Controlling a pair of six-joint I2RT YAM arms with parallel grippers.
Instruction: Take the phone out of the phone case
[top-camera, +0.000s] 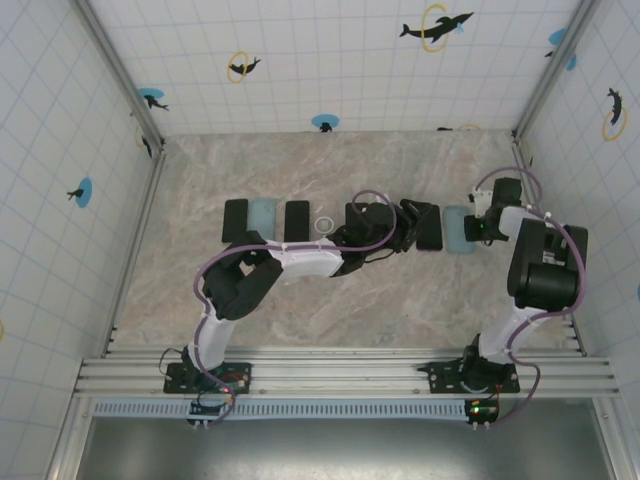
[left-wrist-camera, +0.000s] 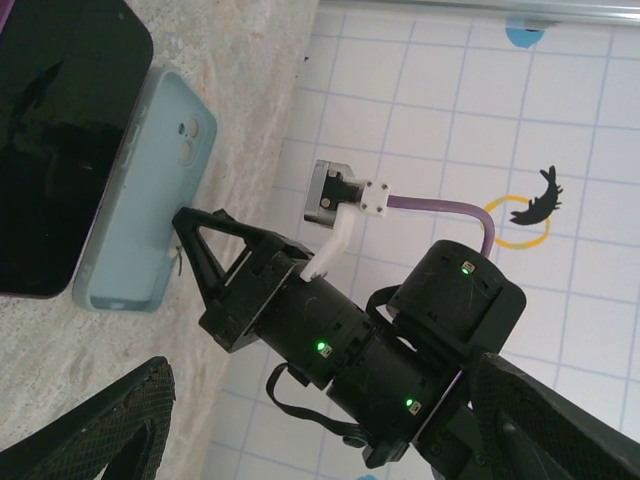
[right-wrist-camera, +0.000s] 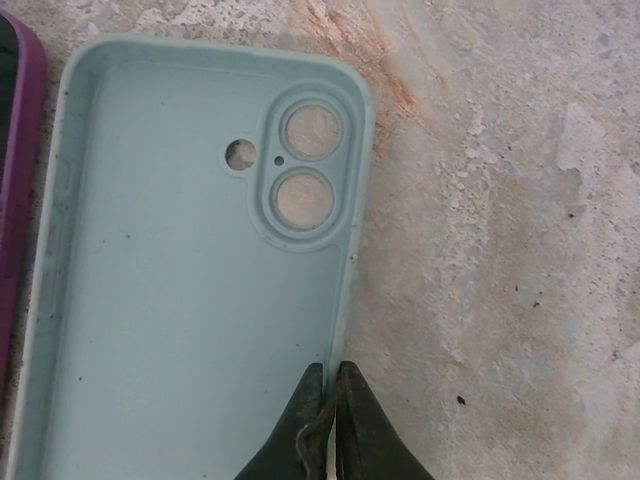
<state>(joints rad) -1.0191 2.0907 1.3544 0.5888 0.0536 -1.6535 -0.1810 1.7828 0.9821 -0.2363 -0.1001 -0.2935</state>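
The phone case is lying open and empty on the table. The phone is lying just beside it, in the upper left of the left wrist view, so I think the phone is out already.

What could go wrong now? The right gripper is squeezing tight at the bottom middle of its own view. It looks like it is pinching the thin side wall of the case. If it pulls, the bendy case could slide and push the phone, or slip free and flop down. The left gripper is hanging wide open very near the right one, so the two could bump.

In the top view, the left arm is stretching far across, past the middle. The right arm is bending by the right wall, with its wrist pointing left at the case.
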